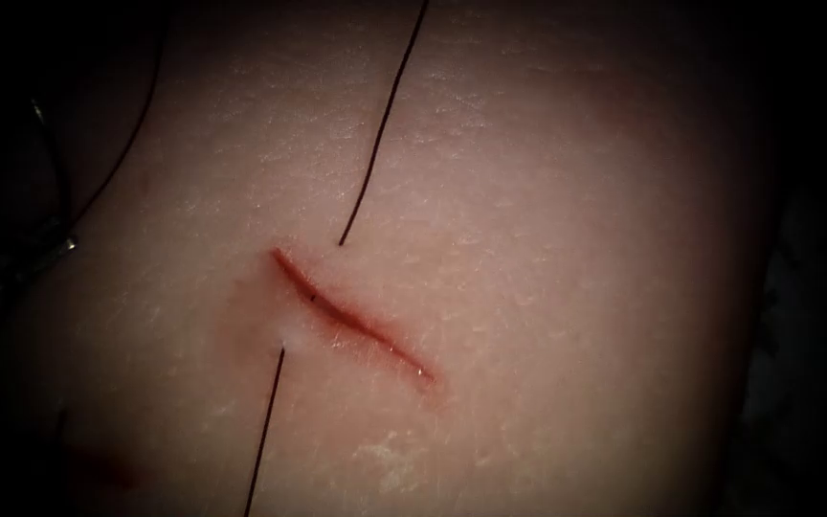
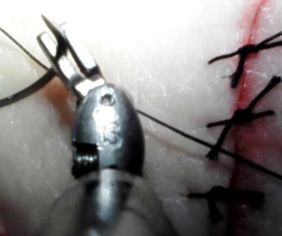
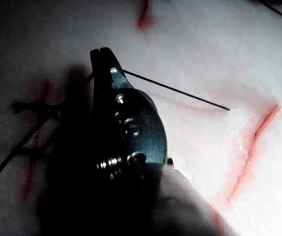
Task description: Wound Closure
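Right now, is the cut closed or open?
Open: thread enters tissue right of the cut, exits left, untied. Left tool holds the needle.

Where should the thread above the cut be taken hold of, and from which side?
Probably mid-run on the straight thread, above its exit from the tissue, from the right: it lies flat and free there. Left pincer holds the needle by one end; right pincer holds thread.

The tissue (image 1: 547, 239) is pale and bears a short red cut (image 1: 351, 314) running slantwise. Black thread (image 1: 382, 124) enters the skin just right of the cut's upper end and emerges on the left side, trailing down. In the left wrist view the curved needle (image 2: 17, 96) is clamped in the left pincer (image 2: 62, 44), off the tissue, beside three knotted stitches (image 2: 241, 115)
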Action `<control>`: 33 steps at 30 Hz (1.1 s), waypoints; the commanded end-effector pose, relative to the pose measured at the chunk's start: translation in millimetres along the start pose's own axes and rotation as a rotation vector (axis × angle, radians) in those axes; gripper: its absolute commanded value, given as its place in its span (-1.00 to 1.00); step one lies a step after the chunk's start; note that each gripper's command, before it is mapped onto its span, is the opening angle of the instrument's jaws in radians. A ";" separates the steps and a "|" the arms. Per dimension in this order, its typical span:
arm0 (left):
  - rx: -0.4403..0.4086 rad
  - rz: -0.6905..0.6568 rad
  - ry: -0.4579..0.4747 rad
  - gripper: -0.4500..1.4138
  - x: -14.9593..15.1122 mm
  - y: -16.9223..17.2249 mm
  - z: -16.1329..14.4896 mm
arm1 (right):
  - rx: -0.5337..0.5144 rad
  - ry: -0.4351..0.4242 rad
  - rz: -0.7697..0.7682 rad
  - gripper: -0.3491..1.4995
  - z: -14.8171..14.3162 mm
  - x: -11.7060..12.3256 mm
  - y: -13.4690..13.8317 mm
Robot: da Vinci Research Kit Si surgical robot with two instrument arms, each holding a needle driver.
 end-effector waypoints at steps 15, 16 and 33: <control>-0.003 -0.003 0.000 -1.00 -0.8 0.8 0.3 | -0.211 -0.008 0.085 0.98 -6.5 -3.2 7.7; -0.004 -0.003 0.000 -1.00 -0.8 0.8 0.3 | -0.224 -0.003 0.083 0.98 -7.0 -3.4 8.3; -0.003 -0.002 0.001 -1.00 -0.8 0.9 0.2 | -0.285 -0.072 0.012 0.80 -3.0 -11.4 12.3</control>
